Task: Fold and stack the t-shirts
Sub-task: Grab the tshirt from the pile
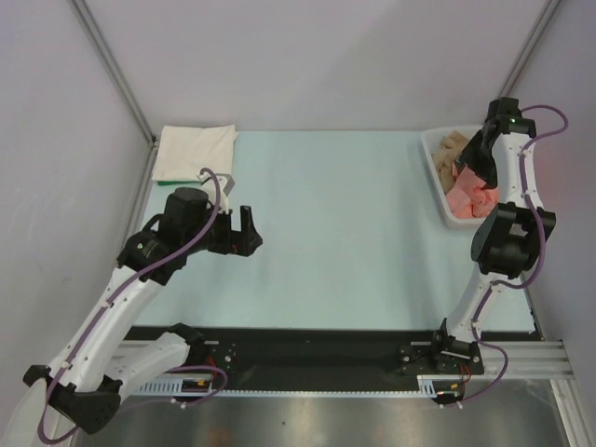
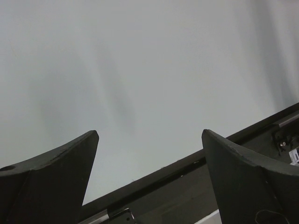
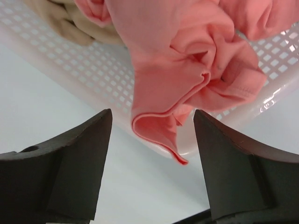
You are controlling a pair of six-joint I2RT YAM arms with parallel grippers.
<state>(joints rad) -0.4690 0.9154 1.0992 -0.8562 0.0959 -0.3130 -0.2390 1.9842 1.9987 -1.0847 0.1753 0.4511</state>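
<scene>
At least four shirts in view, none in a grip. Cream-white shirt [image 1: 194,151] lies folded flat at the far left corner of the surface [image 1: 354,214], a green one's edge showing under it, well apart from the other two. Tan shirt [image 1: 455,147] and salmon-pink shirt [image 1: 468,199] sit crumpled in the white mesh basket [image 1: 435,180] at the far right edge, tan at the far end, pink at the near end. Right arm reaches over that basket. Wrist view there: right fingers [image 3: 65,163] stand wide, one on each side of a raised fold of the pink cloth, with a gap showing on both sides and no pinch on it. Pink cloth stays within the basket's rim, and its hemmed tip stands up toward the right fingers. Tan cloth shows at the upper left of that view, inside the basket. Left fingers [image 1: 246,216] hover over bare surface at mid-left, spread wide, nothing between them; the wrist view shows only pale surface and the dark near rail.
</scene>
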